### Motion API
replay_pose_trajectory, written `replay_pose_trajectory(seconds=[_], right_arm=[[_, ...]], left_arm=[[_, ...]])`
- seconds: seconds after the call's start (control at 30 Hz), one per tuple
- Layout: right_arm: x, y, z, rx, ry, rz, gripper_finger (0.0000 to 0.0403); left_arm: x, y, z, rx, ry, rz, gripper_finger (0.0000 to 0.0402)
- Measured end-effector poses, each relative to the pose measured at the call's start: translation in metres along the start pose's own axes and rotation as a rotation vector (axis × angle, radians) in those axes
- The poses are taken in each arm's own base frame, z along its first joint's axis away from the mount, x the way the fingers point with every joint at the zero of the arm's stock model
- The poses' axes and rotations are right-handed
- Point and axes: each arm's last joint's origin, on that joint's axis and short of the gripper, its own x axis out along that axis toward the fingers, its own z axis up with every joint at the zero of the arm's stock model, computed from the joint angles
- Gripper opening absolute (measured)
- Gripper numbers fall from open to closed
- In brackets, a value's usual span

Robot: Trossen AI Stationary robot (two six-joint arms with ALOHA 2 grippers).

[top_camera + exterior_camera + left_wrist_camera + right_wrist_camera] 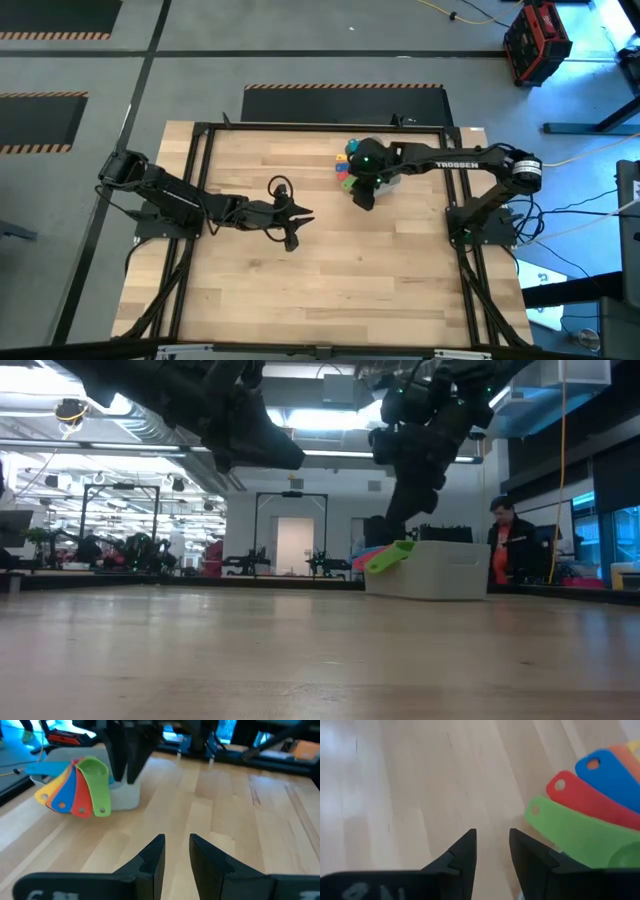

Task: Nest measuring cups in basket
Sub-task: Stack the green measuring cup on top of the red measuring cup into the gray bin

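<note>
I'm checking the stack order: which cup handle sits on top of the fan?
The green measuring cup: its handle overlaps the red one beside it.

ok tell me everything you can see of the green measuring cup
The green measuring cup looks like glossy bright green plastic: a round bowl and a flat handle with a small hole near its rounded tip. It sits in the basket with its handle sticking out over the rim, the outermost of a fan of coloured handles, next to the red cup. The right gripper hovers close beside it, jaws apart and empty, not touching it.
</note>
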Motion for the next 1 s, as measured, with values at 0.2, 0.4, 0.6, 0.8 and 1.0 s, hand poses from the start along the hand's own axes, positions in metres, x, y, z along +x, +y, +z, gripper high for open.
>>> replay_pose_trajectory(seconds=[0.2, 0.4, 0.6, 0.8, 1.0], right_arm=[[-0.008, 0.003, 0.012, -0.130, -0.045, -0.006, 0.0122], [-0.032, 0.000, 0.030, -0.245, -0.008, -0.128, 0.0122], [-0.057, -0.030, 0.042, -0.303, 0.039, -0.469, 0.0122], [-0.071, -0.073, 0.042, -0.255, 0.033, -0.531, 0.0122], [-0.077, -0.099, 0.041, -0.205, -0.024, -0.449, 0.0122]], left_arm=[[0.009, 0.012, 0.007, -0.045, -0.064, 0.024, 0.0082], [0.042, 0.024, 0.010, -0.081, -0.115, -0.053, 0.0082], [0.096, 0.022, 0.022, 0.002, -0.123, -0.084, 0.0082], [0.138, 0.024, 0.022, 0.041, -0.013, -0.065, 0.0082], [0.161, 0.035, 0.010, 0.055, 0.122, -0.015, 0.0082]])
